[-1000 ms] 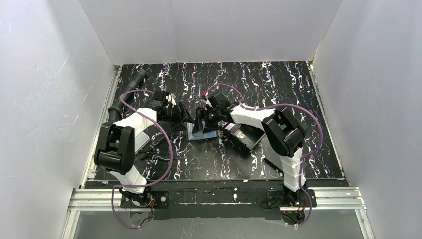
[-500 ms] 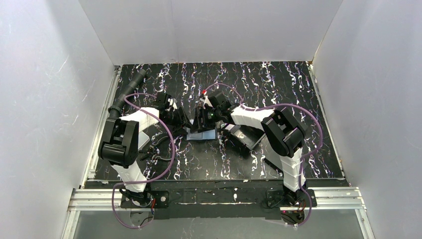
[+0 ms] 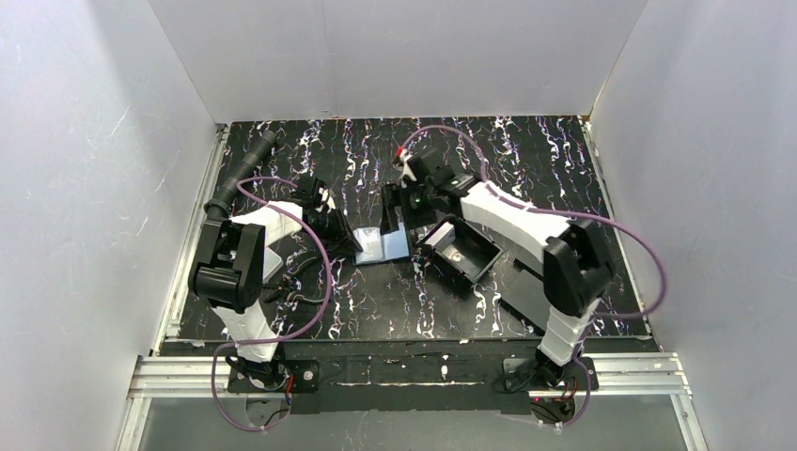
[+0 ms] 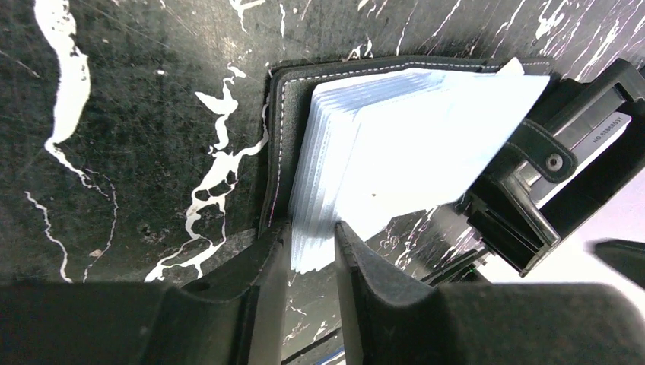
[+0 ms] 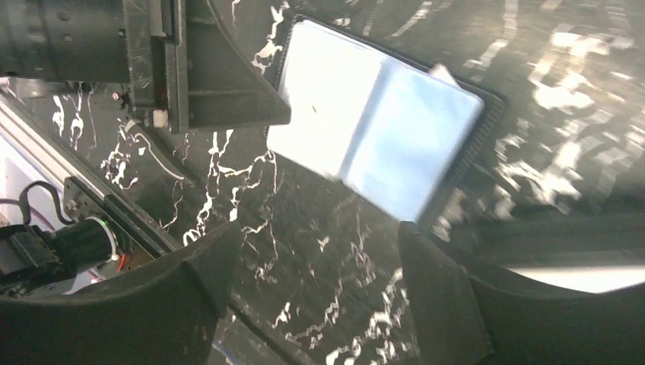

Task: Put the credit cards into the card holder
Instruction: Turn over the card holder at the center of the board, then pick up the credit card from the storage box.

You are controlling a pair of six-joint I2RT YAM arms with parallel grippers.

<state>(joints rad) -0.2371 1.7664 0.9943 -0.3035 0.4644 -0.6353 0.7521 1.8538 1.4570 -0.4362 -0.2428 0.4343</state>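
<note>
Pale blue sleeves (image 4: pixel 395 129) fan from the open card holder (image 3: pixel 381 245), flat on the table (image 3: pixel 526 169). The left gripper (image 4: pixel 312 255) pinches their edge. The right gripper (image 5: pixel 319 296) hangs spread above. The left wrist view shows the snap strap (image 4: pixel 544 148) and a white card (image 4: pixel 608 131) beyond.

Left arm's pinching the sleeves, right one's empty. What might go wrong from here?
The left gripper pinches only a corner of the card holder's sleeves, so they may slip out and fan shut. The right gripper hangs open close to the black tray; its next reach might knock tray or holder.
</note>
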